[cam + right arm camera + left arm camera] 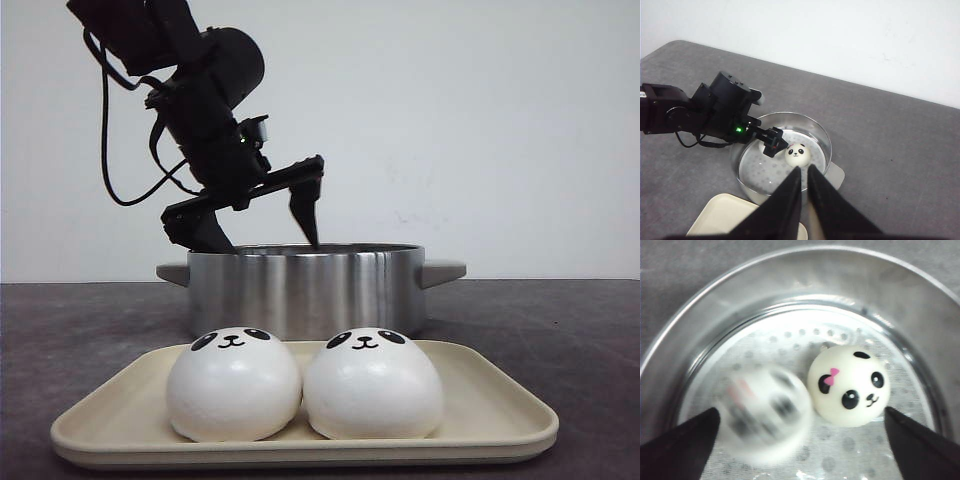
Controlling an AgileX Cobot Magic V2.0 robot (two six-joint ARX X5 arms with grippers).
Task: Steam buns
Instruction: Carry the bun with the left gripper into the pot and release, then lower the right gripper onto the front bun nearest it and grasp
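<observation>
Two white panda buns (233,385) (373,385) sit side by side on the cream tray (480,400). My left gripper (262,235) is open just over the steel pot (300,285). In the left wrist view, a bun with a pink bow (850,385) rests on the pot's perforated steamer plate (840,455). A second bun (765,412) beside it is motion-blurred, lying loose between the wide-open left fingers (680,445). My right gripper (804,169) is shut and empty, high above the pot (825,137), where one bun (796,155) shows.
The pot has side handles (445,270) and stands just behind the tray on the dark grey table (560,320). A white wall closes the far side. The tray's corner (725,215) shows in the right wrist view.
</observation>
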